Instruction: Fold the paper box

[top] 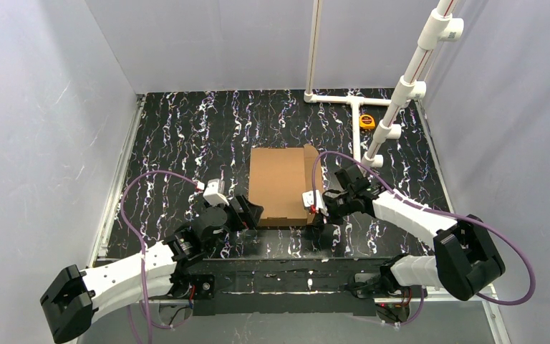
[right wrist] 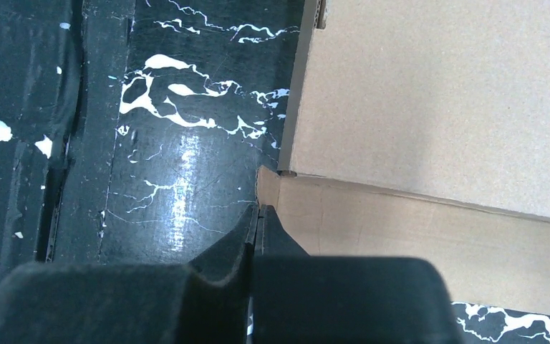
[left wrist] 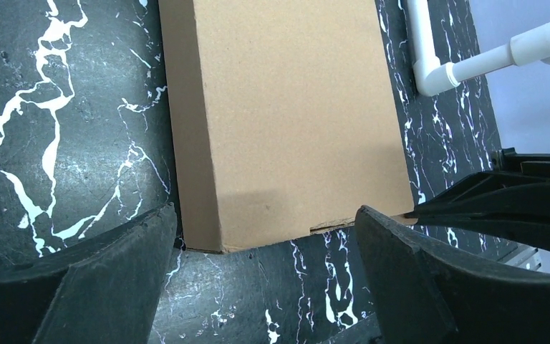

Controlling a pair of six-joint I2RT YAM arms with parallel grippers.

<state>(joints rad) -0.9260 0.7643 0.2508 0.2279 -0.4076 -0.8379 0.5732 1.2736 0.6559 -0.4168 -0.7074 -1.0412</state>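
The paper box (top: 279,183) is a shallow brown cardboard mailer lying flat, its right side flap still open, in the middle of the black marbled table. My left gripper (top: 249,213) is open at its near left corner. In the left wrist view the fingers straddle the box's (left wrist: 293,107) near edge without touching it, the left gripper (left wrist: 266,215) standing wide. My right gripper (top: 321,221) is shut, and its tip (right wrist: 259,209) rests against the near right corner of the box (right wrist: 444,93), at the side flap. The edge of the side flap shows between its fingers.
A white PVC pipe frame (top: 401,93) stands at the back right, and its elbow shows in the left wrist view (left wrist: 473,68). A yellow tape measure (top: 367,121) lies next to the pipes. Grey walls close in the table on three sides.
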